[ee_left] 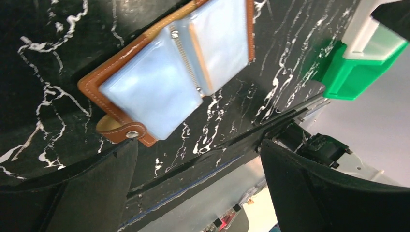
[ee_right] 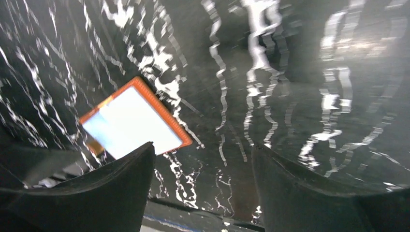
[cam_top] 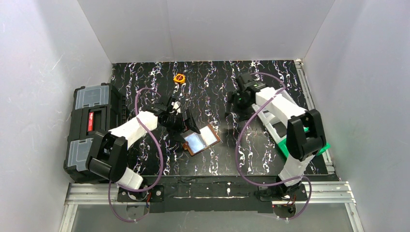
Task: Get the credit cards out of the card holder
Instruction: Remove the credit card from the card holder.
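Observation:
The card holder point(cam_top: 201, 140) lies open on the black marbled table, brown leather with shiny pale blue-grey pockets point(ee_left: 167, 72). No loose credit cards show; a thin orange-tan edge point(ee_left: 199, 58) shows through one pocket. My left gripper point(cam_top: 187, 124) hovers at the holder's upper left corner, open and empty point(ee_left: 198, 159). My right gripper point(cam_top: 236, 104) stands farther right and back, apart from the holder, jaws open with nothing between them point(ee_right: 203, 147). Its view is blurred and shows the holder point(ee_right: 133, 121) as a glaring white face with an orange rim, partly behind its left finger.
A big black toolbox point(cam_top: 92, 128) with grey lids stands at the left edge. A green bin point(cam_top: 302, 142) sits at the right under my right arm, also in the left wrist view point(ee_left: 358, 65). A small round orange object point(cam_top: 179, 78) lies at the back.

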`<state>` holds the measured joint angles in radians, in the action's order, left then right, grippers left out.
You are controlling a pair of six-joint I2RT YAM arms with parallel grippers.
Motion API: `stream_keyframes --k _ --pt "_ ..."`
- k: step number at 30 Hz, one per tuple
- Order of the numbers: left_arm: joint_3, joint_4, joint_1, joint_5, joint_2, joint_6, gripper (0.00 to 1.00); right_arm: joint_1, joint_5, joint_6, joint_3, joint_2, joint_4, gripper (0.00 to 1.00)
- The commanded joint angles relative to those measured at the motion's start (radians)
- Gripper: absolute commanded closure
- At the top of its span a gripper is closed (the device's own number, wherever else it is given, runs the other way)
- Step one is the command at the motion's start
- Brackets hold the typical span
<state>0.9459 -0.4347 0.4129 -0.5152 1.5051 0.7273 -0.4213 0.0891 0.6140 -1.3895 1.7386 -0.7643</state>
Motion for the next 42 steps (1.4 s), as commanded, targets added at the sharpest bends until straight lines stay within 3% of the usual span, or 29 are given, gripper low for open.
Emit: stream_keyframes --k 1,6,12,16,21,31,35,42 --pt "-0.046 -0.013 0.003 0.065 -0.061 0.036 0.02 -0.100 0.097 -0.045 0.012 0.040 0.115 0.24" --pt "-0.091 -0.008 0.003 0.113 -0.086 0.067 0.03 -0.197 0.103 -0.062 0.005 0.124 0.155 0.32" --pt "-0.136 -0.009 0.003 0.200 -0.064 0.089 0.27 -0.286 0.099 -0.062 -0.004 0.223 0.179 0.47" --pt "-0.134 0.010 0.006 0.213 -0.010 0.079 0.49 -0.317 0.072 -0.019 0.013 0.234 0.155 0.58" --pt "-0.105 0.005 0.006 0.237 0.040 0.059 0.65 -0.329 0.088 0.026 0.066 0.203 0.158 0.62" --pt "0.016 -0.053 0.005 0.278 0.120 -0.017 0.73 -0.362 0.153 0.097 0.141 0.151 0.192 0.65" --pt "0.054 -0.091 0.006 0.286 0.103 -0.051 0.70 -0.363 0.145 0.099 0.127 0.131 0.179 0.64" --pt "0.124 -0.188 0.045 0.313 0.040 -0.120 0.56 -0.333 0.104 0.107 0.110 0.062 0.157 0.43"
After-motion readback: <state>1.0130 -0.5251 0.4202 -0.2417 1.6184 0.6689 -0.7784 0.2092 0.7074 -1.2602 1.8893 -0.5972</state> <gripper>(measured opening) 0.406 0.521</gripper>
